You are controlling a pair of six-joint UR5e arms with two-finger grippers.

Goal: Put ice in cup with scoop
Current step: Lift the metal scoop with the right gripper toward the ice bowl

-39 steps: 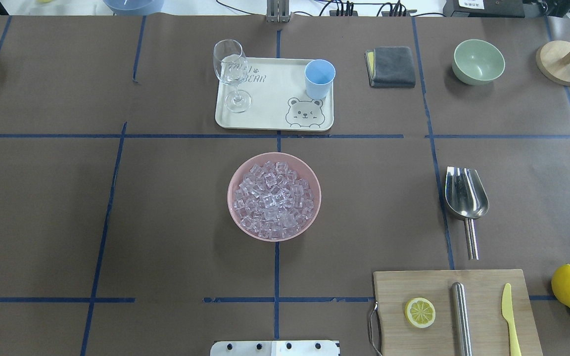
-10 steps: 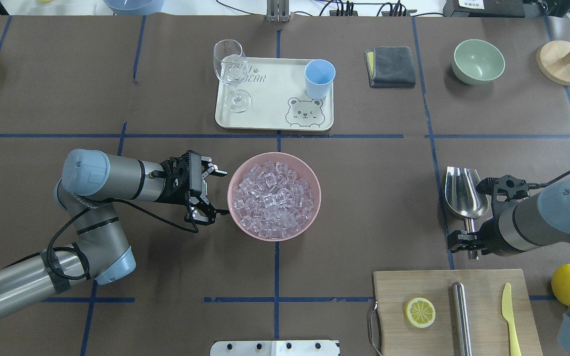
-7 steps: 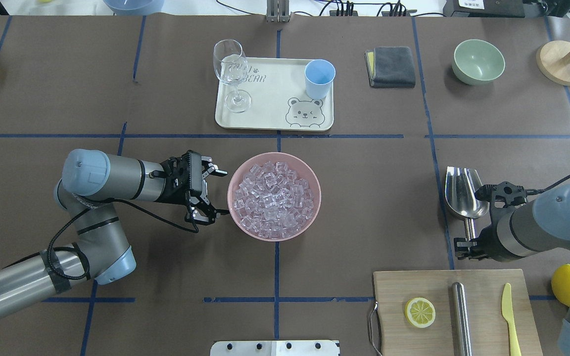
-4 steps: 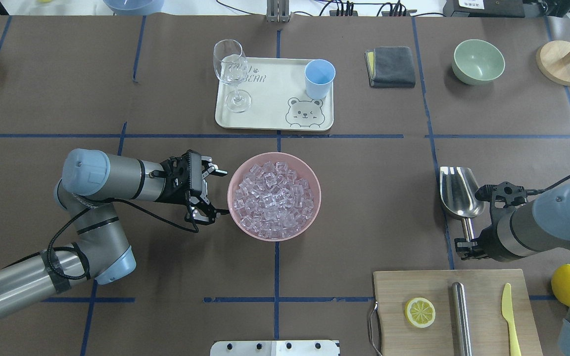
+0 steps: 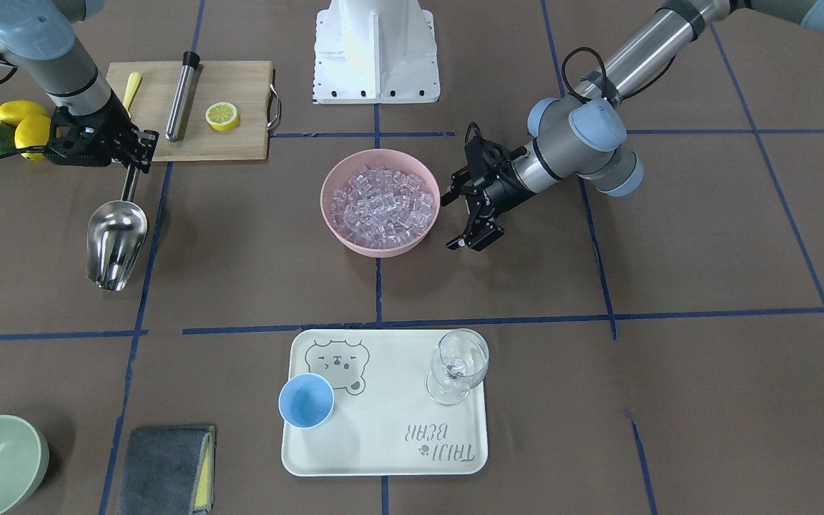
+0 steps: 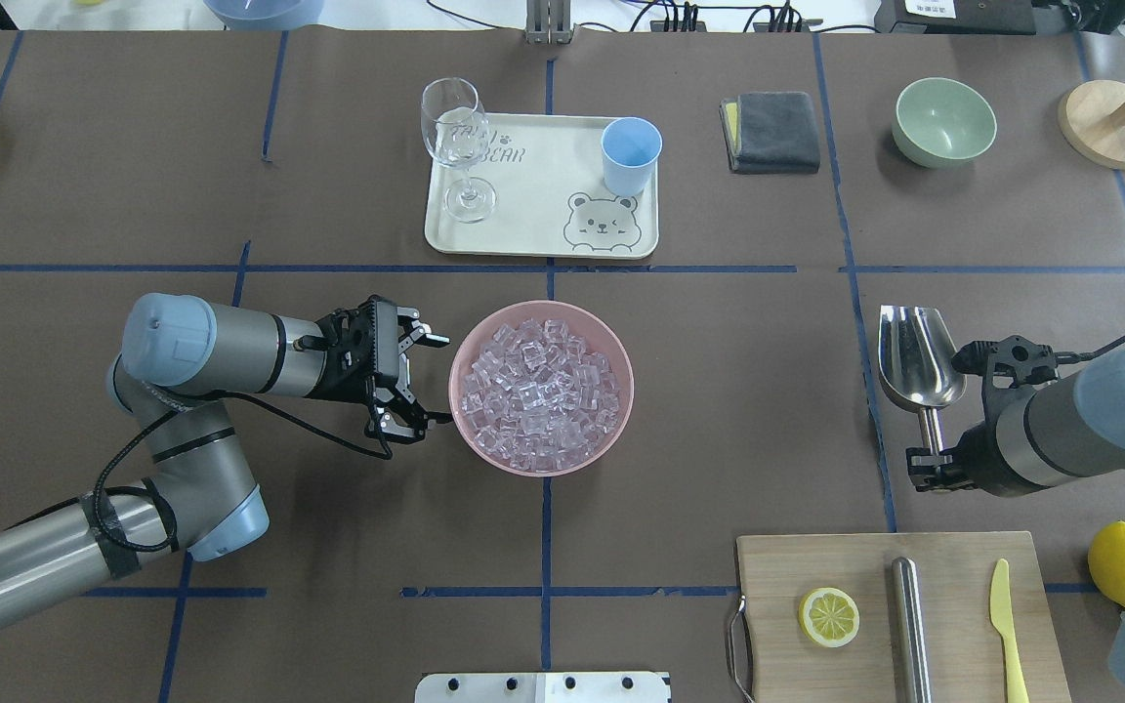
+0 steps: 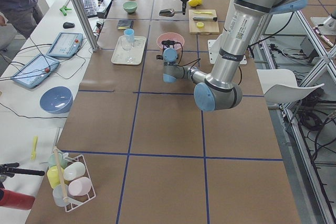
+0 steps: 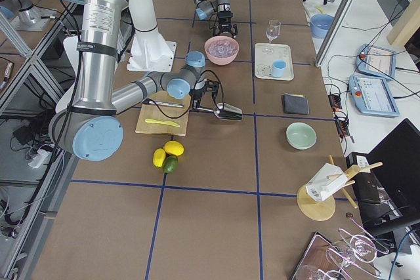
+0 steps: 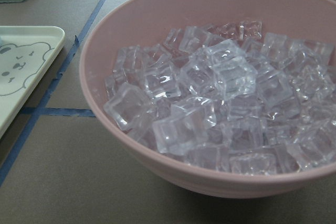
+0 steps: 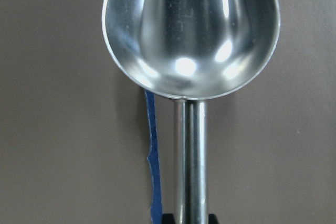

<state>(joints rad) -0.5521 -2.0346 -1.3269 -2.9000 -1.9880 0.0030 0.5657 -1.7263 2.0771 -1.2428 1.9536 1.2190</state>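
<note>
Pinching the scoop (image 6: 917, 361) by its handle with the right fingers (image 6: 919, 467). Holding the left fingers (image 6: 414, 420) spread just beside the bowl (image 6: 458, 386) of ice (image 6: 538, 391).

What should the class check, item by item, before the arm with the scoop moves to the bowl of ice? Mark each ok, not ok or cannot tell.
1. Right gripper shut on the scoop at its handle: ok.
2. Scoop trough empty, open side up: ok.
3. Ice heaped in the pink bowl, open from above: ok.
4. Bowl clamped by the left gripper: not ok; it is open beside the rim.
5. Cup upright and empty on the tray: ok.
6. Wine glass apart from the cup, at the tray's other end: ok.
</note>
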